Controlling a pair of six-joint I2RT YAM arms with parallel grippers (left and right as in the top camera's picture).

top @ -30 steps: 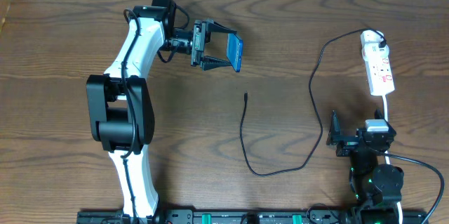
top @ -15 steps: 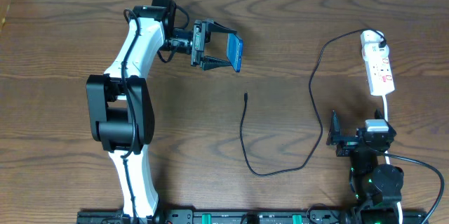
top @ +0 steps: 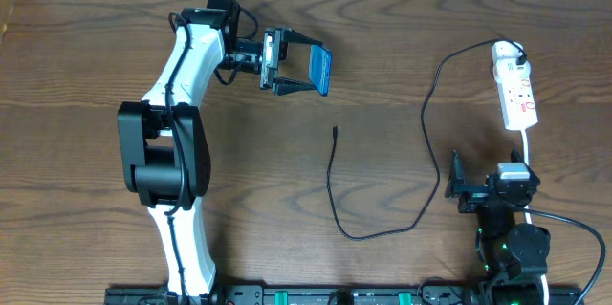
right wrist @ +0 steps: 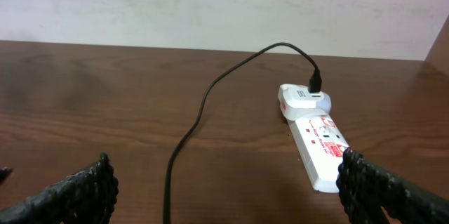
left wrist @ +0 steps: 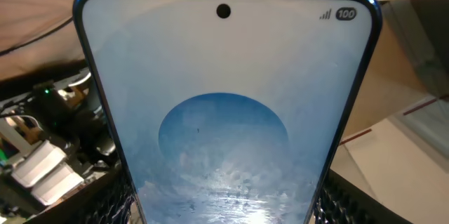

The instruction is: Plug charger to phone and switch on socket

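My left gripper [top: 298,69] is shut on the blue-screened phone [top: 322,70] and holds it on edge above the table at the back centre. In the left wrist view the phone [left wrist: 224,112] fills the frame between my fingers. The black charger cable [top: 382,230] lies looped on the table, its free plug tip [top: 336,131] below and a little right of the phone. Its far end is plugged into the white socket strip [top: 516,90] at the back right. My right gripper [top: 455,185] is open and empty, over the right side of the table, facing the strip [right wrist: 319,140] and cable [right wrist: 203,104].
The strip's white cord [top: 528,147] runs toward the right arm's base. A pale wall borders the table's far edge [right wrist: 210,6]. Cluttered electronics show behind the phone in the left wrist view [left wrist: 42,140].
The phone in my left gripper has not moved. The right arm and cable have not moved.
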